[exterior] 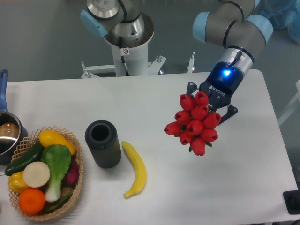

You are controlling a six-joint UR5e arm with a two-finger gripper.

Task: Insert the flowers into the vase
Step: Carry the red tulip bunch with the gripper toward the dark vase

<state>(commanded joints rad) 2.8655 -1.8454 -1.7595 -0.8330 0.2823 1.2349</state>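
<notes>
I see the arm reaching in from the upper right, its wrist angled down and toward the left, blue ring light lit. The hand (207, 108) is closed on the flowers (194, 123); the red buds face the camera and hide the stems and most of the fingers, so I read the grip only from the bunch hanging clear of the bench (243, 178). The bunch sits in the air over the right half of the bench, tilted, buds pointing down and left.

The vase (103, 143) stands upright left of centre, round mouth open to the top, well apart from the flowers. A yellow banana (134, 169) lies just beside the vase on its right, between vase and bunch but lower in the view. A woven basket (44, 172) of vegetables and fruit sits near the vase on its left, at the bench's left front edge. A pot (7, 133) with a blue handle is cut off by the left edge of the view.

Between flowers and vase I see bare bench surface. The right and front edges of the bench are visible; a dark object (293, 202) sits off the front right corner. The arm base (126, 40) stands behind the back edge, near centre.
</notes>
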